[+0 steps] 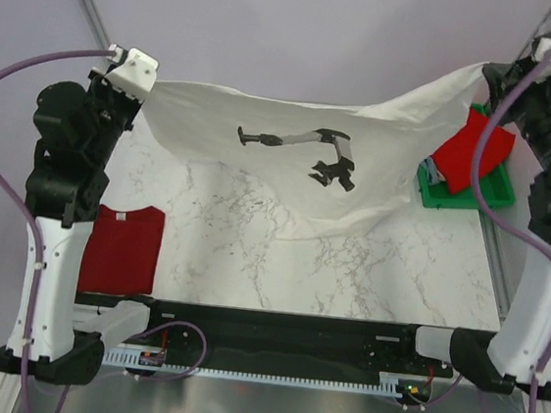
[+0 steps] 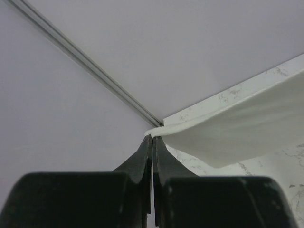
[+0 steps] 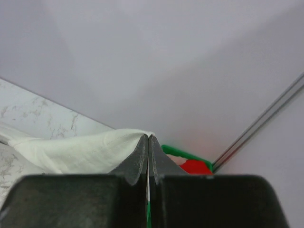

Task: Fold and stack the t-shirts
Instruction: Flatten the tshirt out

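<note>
A large white t-shirt (image 1: 292,139) with a dark printed figure hangs stretched between my two raised grippers over the far half of the marble table. My left gripper (image 1: 142,84) is shut on its left corner; the cloth (image 2: 228,128) runs right from the fingertips. My right gripper (image 1: 487,73) is shut on its right corner; the cloth (image 3: 80,149) runs left. A folded red t-shirt (image 1: 121,248) lies at the table's near left. Another red t-shirt (image 1: 474,150) lies in the green bin, over a grey-blue one (image 1: 430,171).
The green plastic bin (image 1: 459,196) stands at the far right edge of the table and shows in the right wrist view (image 3: 183,154). The marble table (image 1: 347,273) lies below the hanging shirt. A black rail (image 1: 272,330) runs along the near edge.
</note>
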`<state>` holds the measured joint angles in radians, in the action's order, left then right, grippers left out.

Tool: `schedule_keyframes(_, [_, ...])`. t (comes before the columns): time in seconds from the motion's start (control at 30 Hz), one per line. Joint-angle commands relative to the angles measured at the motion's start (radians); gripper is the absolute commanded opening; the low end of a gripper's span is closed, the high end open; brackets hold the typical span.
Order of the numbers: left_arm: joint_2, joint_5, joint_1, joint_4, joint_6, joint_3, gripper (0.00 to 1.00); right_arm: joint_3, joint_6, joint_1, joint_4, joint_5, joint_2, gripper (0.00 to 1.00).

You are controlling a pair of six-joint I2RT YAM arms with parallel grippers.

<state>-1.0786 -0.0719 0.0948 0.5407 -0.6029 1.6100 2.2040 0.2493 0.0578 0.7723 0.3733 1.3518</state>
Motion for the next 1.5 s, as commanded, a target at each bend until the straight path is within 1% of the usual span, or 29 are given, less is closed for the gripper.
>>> schedule_keyframes(0.0, [0.117,0.004,-0.001,0.007,-0.014,-0.007,0.02,0.037,0.033,-0.001,0.041,-0.088,-0.117,0.0])
schedule_keyframes(0.13, [0.232,0.012,-0.001,0.031,-0.023,-0.009,0.02,0.005,0.019,-0.001,0.059,-0.151,-0.241,0.0])
schedule_keyframes(0.2, [0.282,0.018,-0.001,0.051,-0.031,0.008,0.02,0.014,0.013,-0.001,0.079,-0.184,-0.272,0.0])
schedule_keyframes(0.4, [0.333,0.024,-0.001,0.08,-0.061,0.076,0.02,0.128,0.018,-0.001,0.147,-0.26,-0.327,0.0])
schedule_keyframes(0.6, [0.312,0.035,-0.001,0.088,-0.09,0.142,0.02,0.223,0.034,-0.001,0.142,-0.315,-0.292,0.0])
schedule_keyframes(0.73, [0.266,0.04,-0.001,0.084,-0.106,0.14,0.02,0.214,0.053,-0.001,0.079,-0.309,-0.235,0.0])
schedule_keyframes(0.83, [0.218,0.041,-0.001,0.041,-0.121,0.102,0.02,0.195,0.071,-0.001,0.004,-0.295,-0.185,0.0])
schedule_keyframes(0.93, [0.169,0.046,-0.001,-0.016,-0.135,0.038,0.02,0.123,0.074,-0.001,-0.091,-0.272,-0.119,0.0])
schedule_keyframes(0.97, [0.142,0.049,-0.001,-0.039,-0.139,0.0,0.02,0.065,0.073,-0.001,-0.143,-0.263,-0.108,0.0])
schedule_keyframes(1.03, [0.115,0.053,-0.001,-0.057,-0.141,-0.045,0.02,0.001,0.07,-0.001,-0.189,-0.232,-0.076,0.0])
schedule_keyframes(1.07, [0.1,0.057,-0.001,-0.071,-0.138,-0.071,0.02,-0.073,0.067,-0.001,-0.233,-0.223,-0.066,0.0])
schedule_keyframes(1.1, [0.076,0.063,-0.001,-0.094,-0.14,-0.134,0.02,-0.116,0.065,-0.001,-0.258,-0.215,-0.056,0.0])
schedule_keyframes(1.13, [0.059,0.093,-0.001,-0.105,-0.143,-0.163,0.02,-0.157,0.064,-0.001,-0.28,-0.194,-0.03,0.0])
schedule_keyframes(1.17, [0.045,0.104,-0.001,-0.119,-0.137,-0.191,0.02,-0.234,0.064,-0.001,-0.312,-0.182,-0.014,0.0])
schedule_keyframes(1.2, [0.004,0.118,0.0,-0.134,-0.13,-0.24,0.02,-0.272,0.064,-0.001,-0.326,-0.174,0.001,0.0])
schedule_keyframes(1.23, [-0.018,0.15,0.0,-0.137,-0.127,-0.257,0.02,-0.309,0.064,-0.001,-0.34,-0.156,0.035,0.0])
schedule_keyframes(1.27, [-0.041,0.162,0.003,-0.143,-0.12,-0.275,0.02,-0.384,0.064,-0.004,-0.362,-0.146,0.052,0.0])
schedule_keyframes(1.3, [-0.072,0.17,0.006,-0.15,-0.117,-0.307,0.02,-0.421,0.071,-0.006,-0.373,-0.139,0.07,0.0])
schedule_keyframes(1.37, [-0.154,0.193,0.016,-0.165,-0.118,-0.337,0.02,-0.516,0.09,-0.021,-0.404,-0.134,0.128,0.0])
schedule_keyframes(1.47, [-0.277,0.202,0.022,-0.209,-0.115,-0.378,0.02,-0.595,0.131,-0.047,-0.441,-0.145,0.222,0.0])
